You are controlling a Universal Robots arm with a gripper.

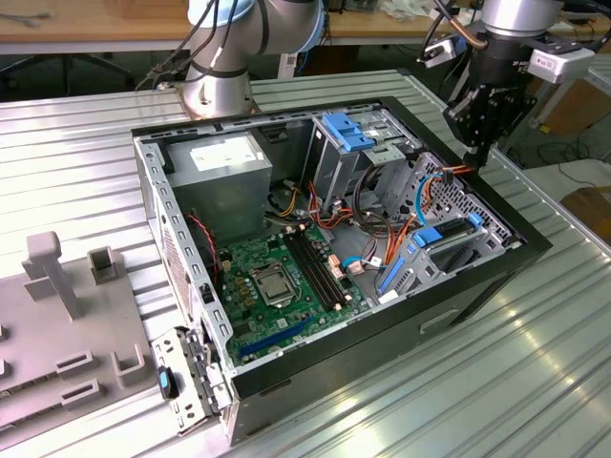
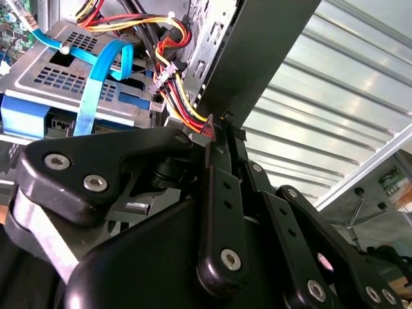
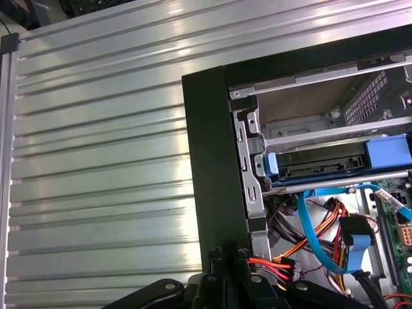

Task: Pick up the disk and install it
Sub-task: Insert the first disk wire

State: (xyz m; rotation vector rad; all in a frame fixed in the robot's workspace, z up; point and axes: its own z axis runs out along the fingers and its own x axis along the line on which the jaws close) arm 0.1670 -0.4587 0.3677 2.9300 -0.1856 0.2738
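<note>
I judge the install done: the silver-grey rectangular metal disk with blue rails sits in its bay at 4 o'clock of the black computer case in the exterior view. My black gripper hovers at 2 o'clock, jaws closed on the red-orange cables. Any move must mind the red-orange cables.

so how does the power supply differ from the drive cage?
The power supply is a closed grey box with a white label; the drive cage is an open metal frame topped by a blue latch. The power supply sits toward the exterior view's left, the drive cage to its right. Both are grey metal inside the case.
</note>
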